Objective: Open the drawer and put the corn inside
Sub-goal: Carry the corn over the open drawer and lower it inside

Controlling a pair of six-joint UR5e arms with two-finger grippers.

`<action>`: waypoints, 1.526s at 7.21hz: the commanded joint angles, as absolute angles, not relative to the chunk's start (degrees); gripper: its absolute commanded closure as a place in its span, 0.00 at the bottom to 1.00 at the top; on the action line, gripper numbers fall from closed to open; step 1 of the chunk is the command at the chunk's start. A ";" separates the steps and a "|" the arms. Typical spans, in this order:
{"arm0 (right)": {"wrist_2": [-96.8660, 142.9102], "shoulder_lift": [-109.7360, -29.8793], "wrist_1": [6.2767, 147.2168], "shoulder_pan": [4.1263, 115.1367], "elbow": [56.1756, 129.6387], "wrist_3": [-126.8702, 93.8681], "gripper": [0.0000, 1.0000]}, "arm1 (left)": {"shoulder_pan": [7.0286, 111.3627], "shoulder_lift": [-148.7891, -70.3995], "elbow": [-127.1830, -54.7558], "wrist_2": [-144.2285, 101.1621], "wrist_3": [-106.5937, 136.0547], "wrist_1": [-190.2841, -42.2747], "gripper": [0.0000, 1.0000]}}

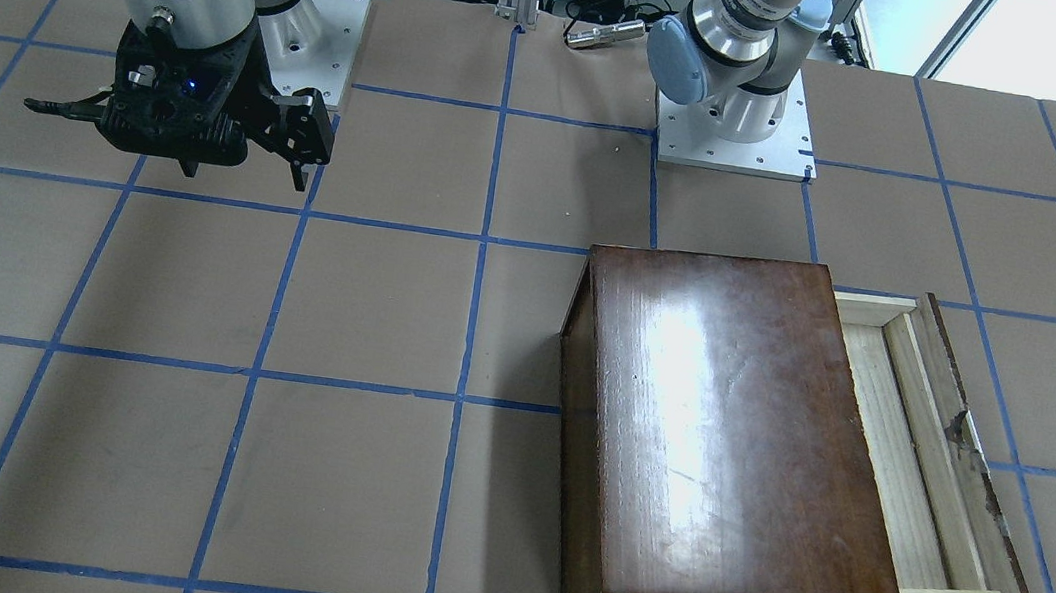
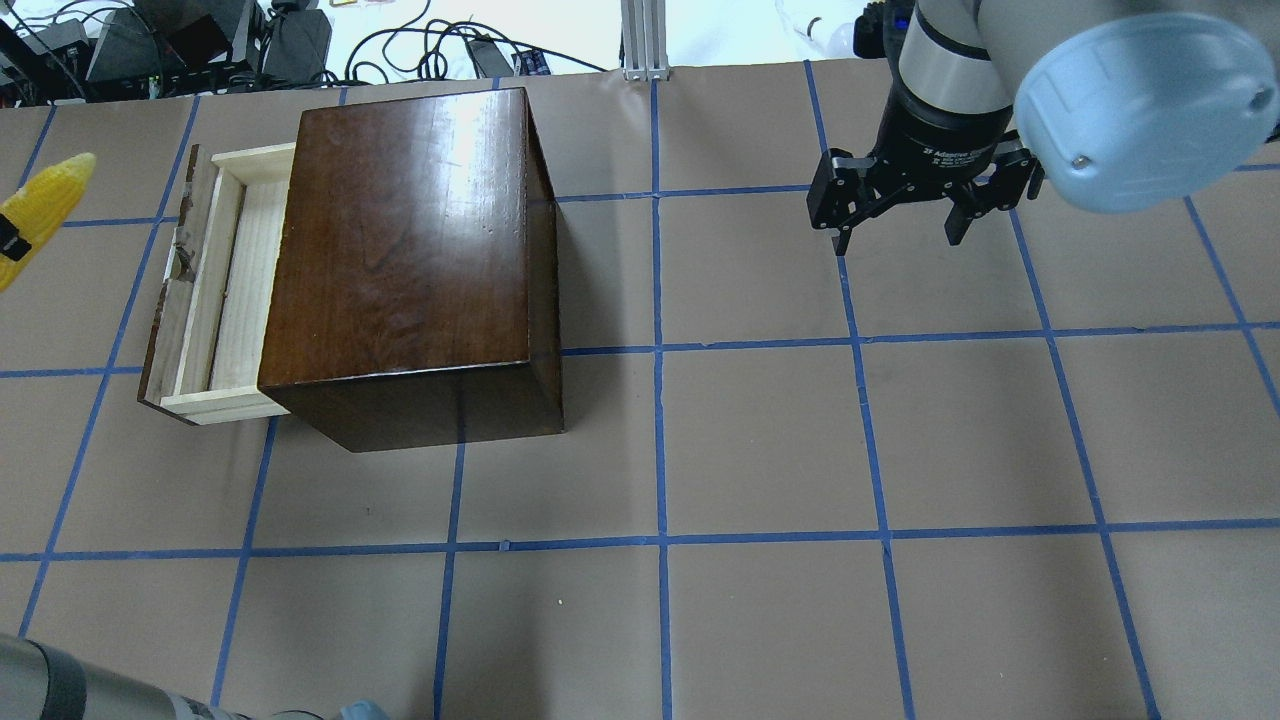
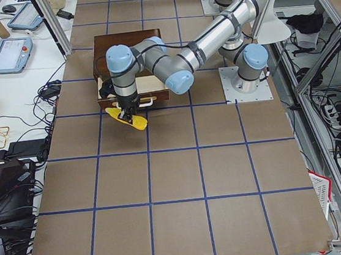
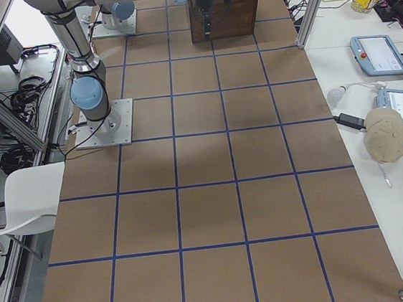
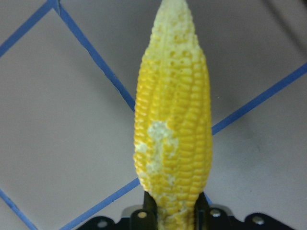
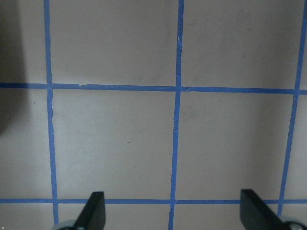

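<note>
Overhead exterior: blue-taped brown table (image 2: pixel 760 440)

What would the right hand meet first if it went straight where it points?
Probably the bare table: the right hand points downward, and its wrist view shows only brown surface with blue tape lines ahead.

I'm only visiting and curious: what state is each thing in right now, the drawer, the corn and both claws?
drawer: pulled partly open, nothing seen inside.
corn: gripped at its thick end, outside the drawer.
left gripper: shut on the corn.
right gripper: open, empty.
</note>
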State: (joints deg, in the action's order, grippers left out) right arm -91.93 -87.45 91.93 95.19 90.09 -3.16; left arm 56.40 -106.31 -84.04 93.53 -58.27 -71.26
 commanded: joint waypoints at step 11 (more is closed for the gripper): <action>-91.93 -87.45 91.93 95.19 90.09 -3.16 0.00 | 70.31 -104.50 -92.01 89.47 -10.55 -75.15 0.99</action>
State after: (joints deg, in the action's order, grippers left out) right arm -91.93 -87.45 91.93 95.19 90.09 -3.16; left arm 70.47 -104.47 -91.23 89.54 -10.85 -75.03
